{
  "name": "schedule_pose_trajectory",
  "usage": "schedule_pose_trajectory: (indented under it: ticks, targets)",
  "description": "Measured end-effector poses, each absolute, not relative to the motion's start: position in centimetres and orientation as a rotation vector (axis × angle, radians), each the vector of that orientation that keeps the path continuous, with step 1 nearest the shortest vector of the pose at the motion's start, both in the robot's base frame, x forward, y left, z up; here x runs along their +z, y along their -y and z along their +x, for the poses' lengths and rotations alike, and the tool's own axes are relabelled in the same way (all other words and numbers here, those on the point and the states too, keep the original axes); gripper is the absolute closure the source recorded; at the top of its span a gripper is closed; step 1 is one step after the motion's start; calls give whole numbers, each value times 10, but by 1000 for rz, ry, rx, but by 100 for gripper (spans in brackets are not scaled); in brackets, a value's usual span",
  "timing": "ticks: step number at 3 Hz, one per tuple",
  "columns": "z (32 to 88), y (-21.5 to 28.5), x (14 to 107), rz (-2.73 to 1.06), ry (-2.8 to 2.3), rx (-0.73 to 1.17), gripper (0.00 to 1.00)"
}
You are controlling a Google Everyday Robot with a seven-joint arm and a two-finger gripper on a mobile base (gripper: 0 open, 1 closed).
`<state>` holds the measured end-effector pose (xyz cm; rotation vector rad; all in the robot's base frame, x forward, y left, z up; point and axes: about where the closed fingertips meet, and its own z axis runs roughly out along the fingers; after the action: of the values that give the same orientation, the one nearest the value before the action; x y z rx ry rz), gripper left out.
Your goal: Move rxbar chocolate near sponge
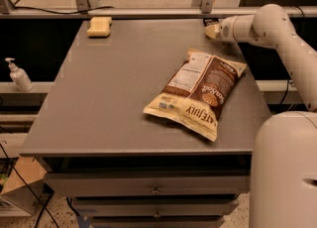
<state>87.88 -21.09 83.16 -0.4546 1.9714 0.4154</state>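
Jaws at far-right edge of table (99, 113) beside rxbar chocolate (210, 22), grip cannot be told; sponge (99, 26) far-left corner, open tabletop between

Matt grey table (99, 98), crinkly glossy chip bag (198, 90)
At the far right corner the gripper (212, 28) looks like smooth pale plastic, sponge (99, 26) looks matt.

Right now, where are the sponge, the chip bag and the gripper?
sponge (99, 26), camera view, middle of its top face.
chip bag (198, 93), camera view, centre of the bag.
gripper (211, 29), camera view, its tip, at the table's (99, 113) far right edge.
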Motion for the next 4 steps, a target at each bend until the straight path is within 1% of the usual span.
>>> schedule_pose_trajectory:
  ticks: [1, 4]
  targets:
    - [879, 211, 832, -455, -1971, 415, 100]
    - [879, 211, 833, -455, -1971, 416, 100]
